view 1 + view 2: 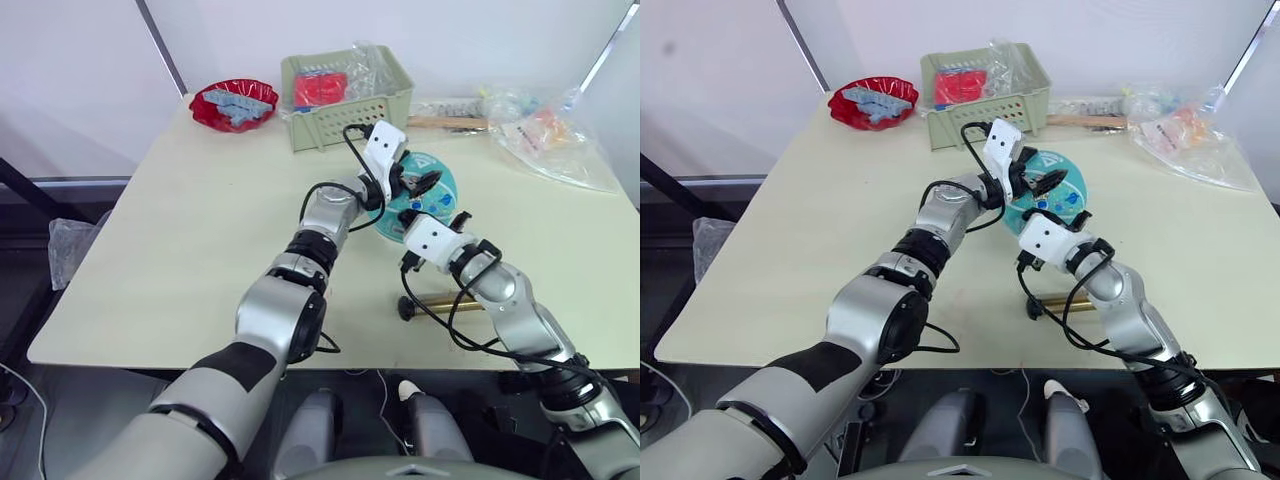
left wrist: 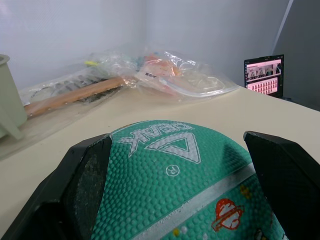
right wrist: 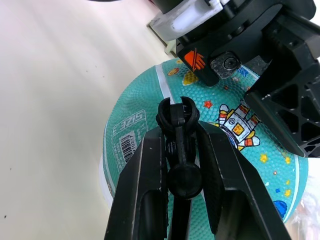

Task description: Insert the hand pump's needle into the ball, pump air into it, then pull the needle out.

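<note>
The teal ball (image 1: 443, 195) with cartoon prints rests on the table's middle right. My left gripper (image 1: 420, 183) reaches over it, its fingers wide open. My right gripper (image 3: 177, 132) hovers just in front of the ball (image 3: 135, 130), shut on the black end fitting of the hand pump's hose. The needle is hidden behind that fitting. The bronze hand pump (image 1: 450, 303) lies flat on the table near the front edge, under my right forearm.
A green basket (image 1: 345, 105) with red items and a plastic bag stands at the back. A red bowl (image 1: 233, 105) sits at the back left. Clear plastic bags (image 1: 545, 135) and a wooden-handled tool (image 1: 445, 122) lie at the back right.
</note>
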Controlling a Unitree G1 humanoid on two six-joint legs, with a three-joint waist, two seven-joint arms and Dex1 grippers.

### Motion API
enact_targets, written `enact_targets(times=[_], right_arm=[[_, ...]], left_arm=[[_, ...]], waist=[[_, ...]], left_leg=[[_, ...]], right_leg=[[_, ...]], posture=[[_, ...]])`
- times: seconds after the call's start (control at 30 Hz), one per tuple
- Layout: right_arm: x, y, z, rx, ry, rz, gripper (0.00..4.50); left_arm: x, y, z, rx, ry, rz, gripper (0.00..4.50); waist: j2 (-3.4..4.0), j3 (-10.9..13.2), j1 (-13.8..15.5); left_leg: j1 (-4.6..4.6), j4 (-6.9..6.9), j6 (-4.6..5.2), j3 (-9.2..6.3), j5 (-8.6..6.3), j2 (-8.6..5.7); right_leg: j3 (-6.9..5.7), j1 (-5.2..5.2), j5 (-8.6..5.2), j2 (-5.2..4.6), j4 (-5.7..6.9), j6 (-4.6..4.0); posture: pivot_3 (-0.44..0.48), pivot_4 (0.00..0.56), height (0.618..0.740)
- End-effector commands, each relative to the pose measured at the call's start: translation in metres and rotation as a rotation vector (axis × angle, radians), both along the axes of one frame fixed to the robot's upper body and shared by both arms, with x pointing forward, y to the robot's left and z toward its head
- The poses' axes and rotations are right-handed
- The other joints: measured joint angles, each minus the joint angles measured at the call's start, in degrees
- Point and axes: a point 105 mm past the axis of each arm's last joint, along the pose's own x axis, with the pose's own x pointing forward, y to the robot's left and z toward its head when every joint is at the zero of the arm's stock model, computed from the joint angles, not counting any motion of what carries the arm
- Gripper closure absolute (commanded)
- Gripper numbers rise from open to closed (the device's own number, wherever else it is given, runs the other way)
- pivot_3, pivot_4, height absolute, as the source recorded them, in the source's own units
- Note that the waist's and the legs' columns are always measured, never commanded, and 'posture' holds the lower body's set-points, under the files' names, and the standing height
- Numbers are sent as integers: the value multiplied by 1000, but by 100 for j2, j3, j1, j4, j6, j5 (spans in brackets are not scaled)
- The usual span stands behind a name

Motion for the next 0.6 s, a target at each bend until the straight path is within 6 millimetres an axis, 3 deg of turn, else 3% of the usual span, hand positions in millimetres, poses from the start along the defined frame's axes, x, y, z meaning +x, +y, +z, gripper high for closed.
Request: enact_targets(times=[0.03, 0.4, 0.6], right_arm=[[-8, -11, 15, -5, -65, 55, 4185], [-18, -22, 19, -49, -98, 138, 4185], [-22, -19, 20, -53, -97, 166, 4185]], left_arm=[[-4, -1, -25, 55, 69, -13, 0], [-9, -2, -45, 136, 79, -17, 0], [-9, 2, -62, 178, 100, 20, 0]], waist=[[0, 0, 12], [-1, 0, 29], [-1, 0, 43]], left_leg=[[0, 0, 0, -1, 0, -4], [-2, 1, 0, -12, 0, -16], [0, 2, 0, -22, 0, -20]], right_leg=[[-2, 1, -1, -4, 0, 1], [-10, 5, -3, -14, -1, 6], [-21, 16, -5, -19, -3, 8]], posture=[[0, 150, 737], [0, 150, 737], [0, 150, 737]])
